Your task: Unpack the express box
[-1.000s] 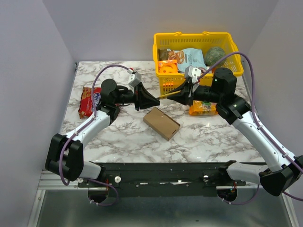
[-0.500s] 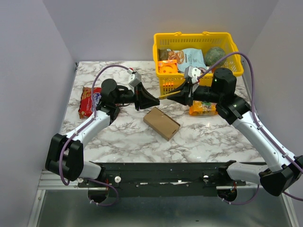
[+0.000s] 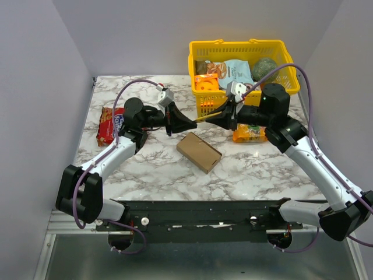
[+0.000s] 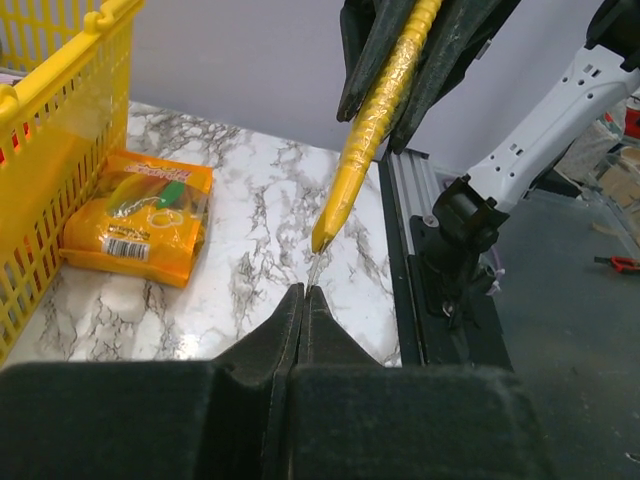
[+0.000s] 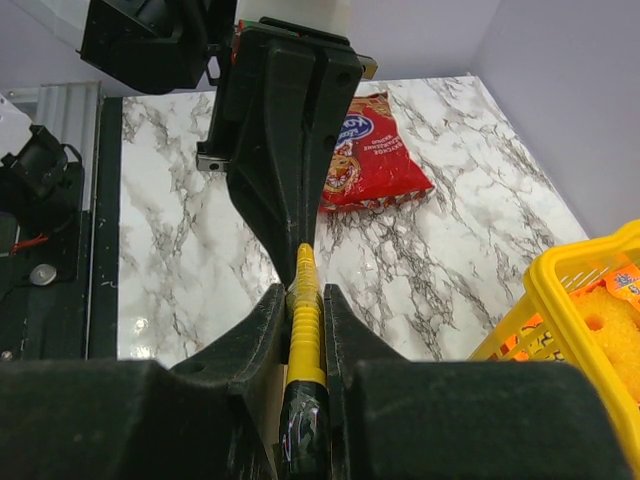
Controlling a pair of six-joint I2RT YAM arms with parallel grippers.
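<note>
Above the middle of the table (image 3: 145, 169), a yellow, ridged, pen-like tool (image 3: 205, 117) is gripped tight by its thick end in the right gripper (image 3: 223, 115), its thin point aimed toward 9 o'clock at the left gripper (image 3: 189, 124). In the left wrist view that claw's fingers (image 4: 300, 310) are seen pressed together with no gap, and the tool's point ends right at them. Whether the point is actually nipped cannot be told.

The box (image 3: 199, 151) is seen lying flat and closed on the marble at 6 o'clock from the two claws, touched by neither. A basket (image 3: 245, 44) is set at 1 o'clock on the table, a red bag (image 3: 109, 124) at 9 o'clock, and an orange bag (image 3: 249, 133) at 2 o'clock from the box.

Unpacking is judged not yet begun. The main risk is judged to lie at the meeting of the claws. If a hand-over is intended, the smooth, tapered tip offers little hold, and the tool could be dropped onto the box or table by an early release. The left pads could be scored if the point is pushed further. Later, the loose box could be shoved aside by the tool unless it is pinned down. Its contents could be pierced by too deep a stroke.
</note>
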